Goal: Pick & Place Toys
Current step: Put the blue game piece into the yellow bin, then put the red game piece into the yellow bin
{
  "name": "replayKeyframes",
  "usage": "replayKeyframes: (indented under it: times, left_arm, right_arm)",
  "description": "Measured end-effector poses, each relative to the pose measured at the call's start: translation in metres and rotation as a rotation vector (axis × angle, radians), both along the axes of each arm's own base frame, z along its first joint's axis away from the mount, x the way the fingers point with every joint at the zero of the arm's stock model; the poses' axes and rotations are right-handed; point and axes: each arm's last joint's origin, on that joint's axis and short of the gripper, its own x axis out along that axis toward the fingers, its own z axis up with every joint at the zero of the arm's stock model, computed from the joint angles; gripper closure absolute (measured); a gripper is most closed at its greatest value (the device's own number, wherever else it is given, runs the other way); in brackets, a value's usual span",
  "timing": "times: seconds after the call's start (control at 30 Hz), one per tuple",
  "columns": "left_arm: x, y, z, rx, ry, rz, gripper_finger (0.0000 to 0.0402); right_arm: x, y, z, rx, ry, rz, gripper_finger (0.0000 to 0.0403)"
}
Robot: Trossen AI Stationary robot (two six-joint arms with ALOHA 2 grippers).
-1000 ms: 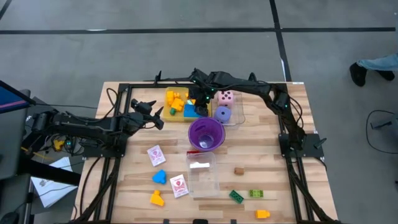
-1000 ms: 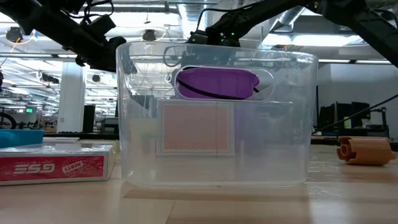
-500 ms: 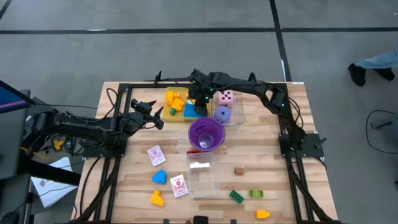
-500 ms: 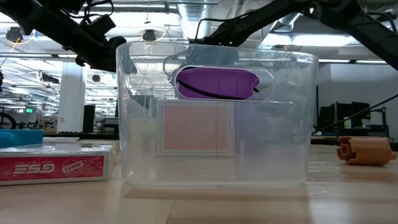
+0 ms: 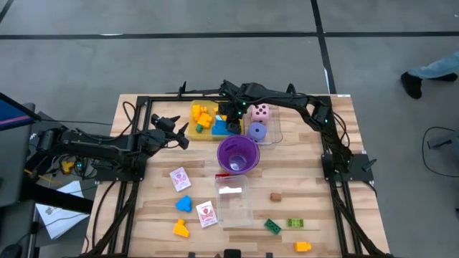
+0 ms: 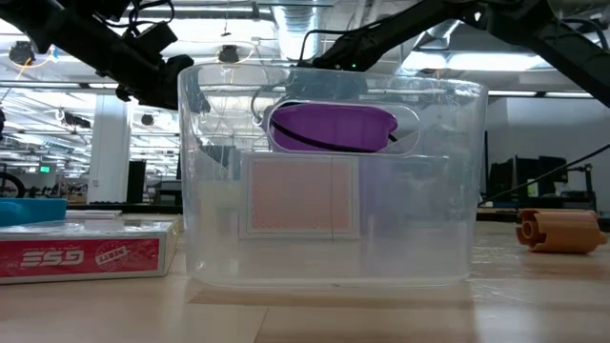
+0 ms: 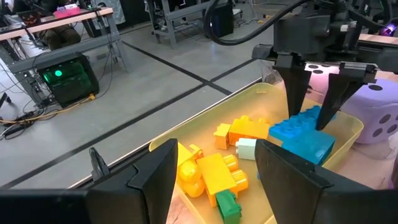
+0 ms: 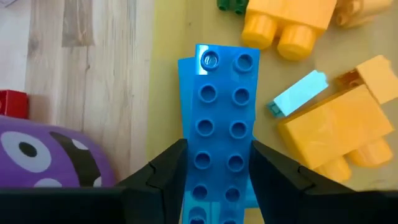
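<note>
Since the right gripper [image 8: 214,171] hangs at a tilt over the yellow tray [image 5: 196,123] at the far middle of the table, its two dark fingers [image 7: 296,93] stand on either long side of the blue brick [image 8: 219,118] lying flat among the yellow and orange bricks [image 7: 214,171]. The wrist view shows the jaws part-open and close against the brick's flanks — whether they press it or have just let go cannot be told, so the brick counts as resting in the tray rather than gripped. The left gripper [image 5: 173,130] waits over the table's left side, facing the tray, fingers apart and empty.

The blue brick looks like hard, hollow plastic: light, stiff, not fragile, but smooth-sided and apt to slip or twist under an off-centre pinch. Its long flat walls are the sensible place to take hold, near mid-length, with the studs left clear on top. The neighbouring bricks crowd one side, so a wide approach might nudge them.

Elsewhere, the purple die [image 5: 257,132] and pink die [image 5: 261,112] sit just beside the tray — probably soft foam, squashy under a tight grip. The boxed card packs lie flat and look thick enough to grip by their sides, and loose bricks [image 5: 184,203] remain scattered near the table's front.
</note>
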Motion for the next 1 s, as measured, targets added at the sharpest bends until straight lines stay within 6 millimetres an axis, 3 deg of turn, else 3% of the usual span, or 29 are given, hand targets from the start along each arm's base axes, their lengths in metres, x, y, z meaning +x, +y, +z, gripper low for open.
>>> replayKeyframes:
  times: [0.67, 0.8, 1.0]
  left_arm:
    - [0.000, 0.000, 0.000, 0.000, 0.000, 0.000, 0.0192]
    - [0.000, 0.000, 0.000, 0.000, 0.001, 0.000, 0.0192]
    - [0.001, 0.000, 0.000, -0.009, -0.001, -0.024, 0.0192]
  right_arm:
    - [-0.001, 0.001, 0.004, 0.010, -0.007, -0.026, 0.0235]
    - [-0.003, 0.002, 0.021, 0.007, -0.030, -0.043, 0.0235]
    - [-0.011, 0.007, 0.066, -0.007, -0.093, -0.070, 0.0239]
